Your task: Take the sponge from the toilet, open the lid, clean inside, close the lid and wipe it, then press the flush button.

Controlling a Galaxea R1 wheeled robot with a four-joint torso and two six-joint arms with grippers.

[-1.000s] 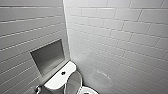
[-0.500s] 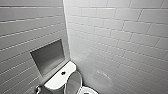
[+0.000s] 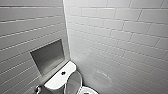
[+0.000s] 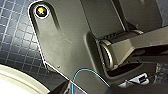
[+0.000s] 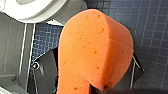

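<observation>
— Sponge (image 5: 95, 47): report location.
— In the right gripper (image 5: 100, 89). The right wrist view shows the orange, pitted block close to the lens and bent along a crease. Dark fingers (image 5: 93, 90) pinch its near end. It hangs over the dark blue mosaic floor (image 5: 152, 35), apart from the toilet (image 5: 32, 11), whose white bowl rim lies beyond it.
— Toilet condition?
— Head view: the lid (image 3: 74, 82) stands raised, leaning back toward the tank (image 3: 56, 82). The flush button (image 3: 63, 73), dark and round, sits at the middle of the tank top. Part of the bowl (image 3: 87, 90) shows in front of the lid.
— Surroundings?
— The tank stands in a corner between walls of pale rectangular wall tiles (image 3: 120, 37). A recessed niche (image 3: 47, 57) is set in the wall above the tank's rear edge. The left wrist view shows the same blue mosaic floor and a pale curved rim (image 4: 15, 80) that cannot be identified.
— Change against the head views of half a second and one second ago?
— None detectable. Toilet, raised lid and niche occupy the same places in the picture.
</observation>
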